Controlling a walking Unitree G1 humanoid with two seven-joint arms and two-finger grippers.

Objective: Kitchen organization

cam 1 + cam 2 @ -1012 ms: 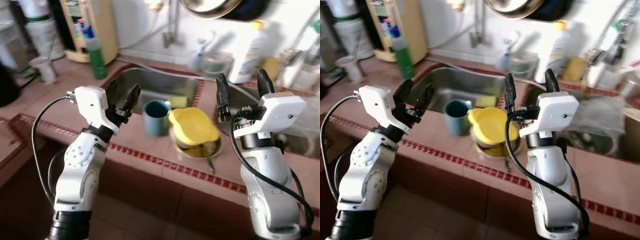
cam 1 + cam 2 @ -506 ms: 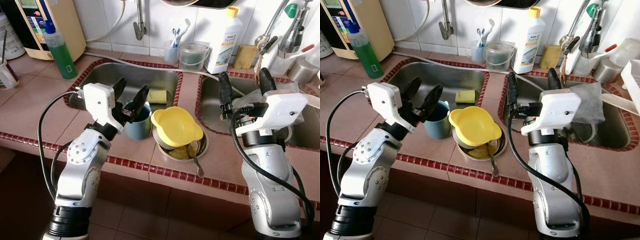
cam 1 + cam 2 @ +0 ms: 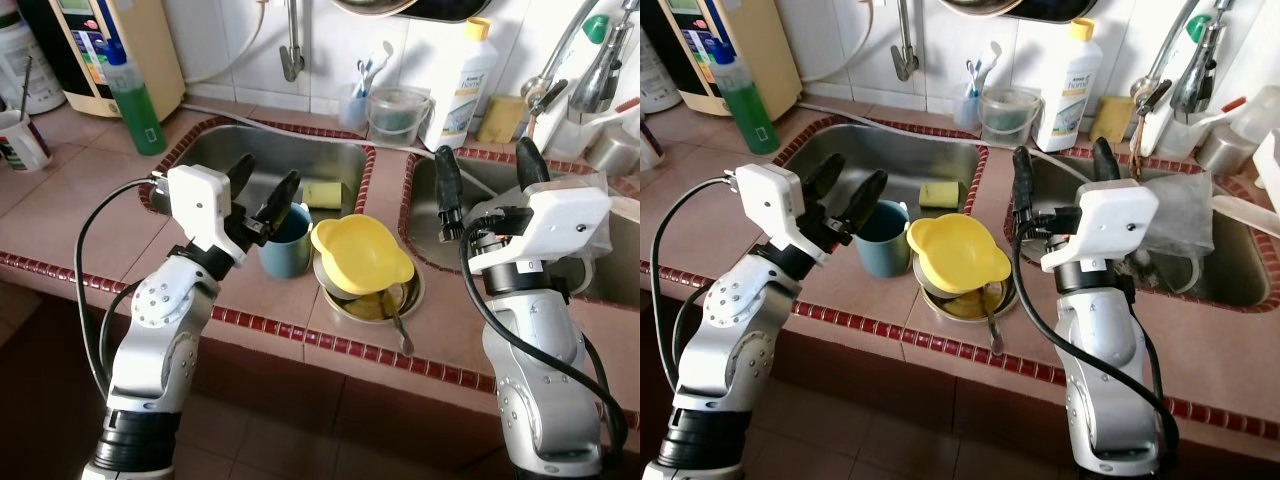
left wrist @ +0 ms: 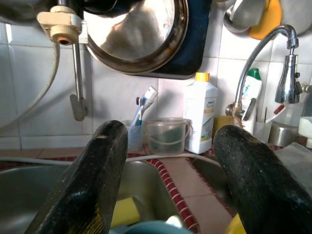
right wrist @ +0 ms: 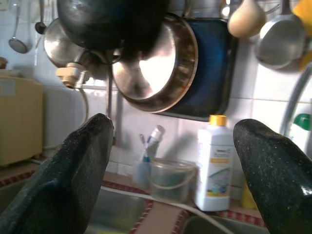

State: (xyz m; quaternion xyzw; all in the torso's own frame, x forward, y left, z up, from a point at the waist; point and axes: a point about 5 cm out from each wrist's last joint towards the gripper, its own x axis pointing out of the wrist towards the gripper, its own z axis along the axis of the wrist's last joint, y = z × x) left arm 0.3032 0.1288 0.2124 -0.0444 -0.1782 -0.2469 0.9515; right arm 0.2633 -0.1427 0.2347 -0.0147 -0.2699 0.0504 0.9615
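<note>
The tiled tabletop (image 3: 90,215) carries two sinks (image 3: 300,160). The right gripper (image 3: 480,180) waits with wide jaws over the right sink. The left gripper (image 3: 262,190), jaws wide, is held well above the height of the blue mug (image 3: 285,242), near the yellow bowl (image 3: 362,252). The approach seems in hand.

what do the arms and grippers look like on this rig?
Two silver jointed arms with rounded segments and black bases. Each wrist carries a white boxy housing and a looping black cable. Left gripper and right gripper each have two long, matte black, rounded fingers. No markings legible.
</note>
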